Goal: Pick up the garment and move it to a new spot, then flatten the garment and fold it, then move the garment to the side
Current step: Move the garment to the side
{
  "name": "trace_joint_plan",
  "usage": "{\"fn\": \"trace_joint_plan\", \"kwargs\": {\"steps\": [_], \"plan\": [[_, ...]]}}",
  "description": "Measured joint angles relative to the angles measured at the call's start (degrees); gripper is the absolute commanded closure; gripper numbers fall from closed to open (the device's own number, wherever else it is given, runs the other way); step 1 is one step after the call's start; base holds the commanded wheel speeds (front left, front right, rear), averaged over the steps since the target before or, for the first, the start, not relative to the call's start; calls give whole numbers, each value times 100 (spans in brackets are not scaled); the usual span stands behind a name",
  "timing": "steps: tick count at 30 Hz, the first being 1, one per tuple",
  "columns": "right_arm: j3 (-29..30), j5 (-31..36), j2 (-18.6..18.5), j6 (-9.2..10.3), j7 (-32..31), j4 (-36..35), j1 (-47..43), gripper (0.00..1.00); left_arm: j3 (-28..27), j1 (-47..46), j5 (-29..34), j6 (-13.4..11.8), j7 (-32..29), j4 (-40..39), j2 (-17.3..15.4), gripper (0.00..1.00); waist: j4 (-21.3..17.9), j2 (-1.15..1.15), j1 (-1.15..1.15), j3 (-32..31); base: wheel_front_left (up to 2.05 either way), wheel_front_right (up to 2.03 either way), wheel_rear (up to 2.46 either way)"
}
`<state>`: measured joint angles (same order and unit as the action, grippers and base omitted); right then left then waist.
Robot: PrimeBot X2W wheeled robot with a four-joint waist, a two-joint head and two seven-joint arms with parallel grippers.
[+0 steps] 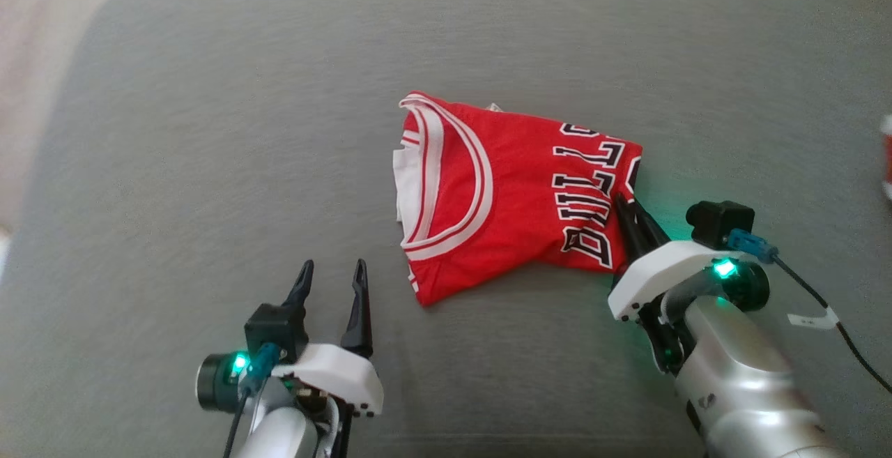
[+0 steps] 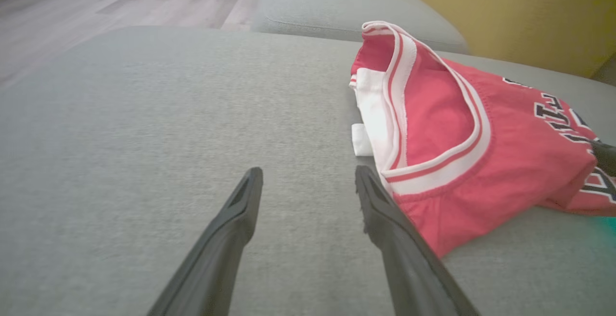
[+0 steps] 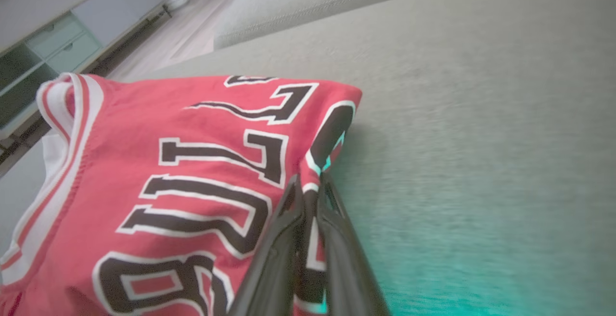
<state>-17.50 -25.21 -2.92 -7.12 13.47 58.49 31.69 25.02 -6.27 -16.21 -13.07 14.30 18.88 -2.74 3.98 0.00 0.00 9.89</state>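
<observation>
Folded red garment [image 1: 502, 193] lying mid grey cushion [image 1: 209, 130]; right claw [image 1: 625, 208] clamped on its lettered edge, left claw [image 1: 333, 266] spread apart nearby, holding nothing. Seems folded already; only shifting it aside remaining

Wide open across the grey cushion [image 1: 209, 130] left of and beyond the folded red Bulls jersey [image 1: 516, 193]. Blocked at the jersey's right edge by the right gripper [image 1: 622, 203], pinched onto the cloth, and its trailing cable [image 1: 860, 360]. Clear in front too, save for the left gripper [image 1: 333, 266] near the jersey's near-left corner, fingers spread.
</observation>
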Motion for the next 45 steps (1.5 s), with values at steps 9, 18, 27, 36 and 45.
{"fn": "trace_joint_plan", "kwargs": {"steps": [9, 18, 27, 36, 45], "plan": [[-275, -308, -10, 0, 48, -488, -72, 100, -154, -378, 147, 107, 0, 129, -1, 0, -1485, 0, 0, 31, 0, 0, 0], [-683, -816, -11, 0, 48, -954, -274, 100, -147, -509, 308, 310, 0, 283, -1, 0, -3005, 0, 0, 140, 0, 0, 0], [-369, -426, -24, 1, 73, -1265, -293, 100, 47, -962, 354, 506, 0, 522, 0, 0, -3536, 0, 0, 455, 0, 0, 0], [-250, 461, -594, 0, -222, -871, 1391, 100, 47, -900, 425, 444, 0, 422, 1, 0, -3373, 0, 0, 582, 0, 0, 0], [599, 1386, -1675, 0, -210, 234, 2358, 100, 19, -907, 454, 443, 0, 375, -4, 0, -2835, 0, 0, 791, 0, 0, 0]]}}
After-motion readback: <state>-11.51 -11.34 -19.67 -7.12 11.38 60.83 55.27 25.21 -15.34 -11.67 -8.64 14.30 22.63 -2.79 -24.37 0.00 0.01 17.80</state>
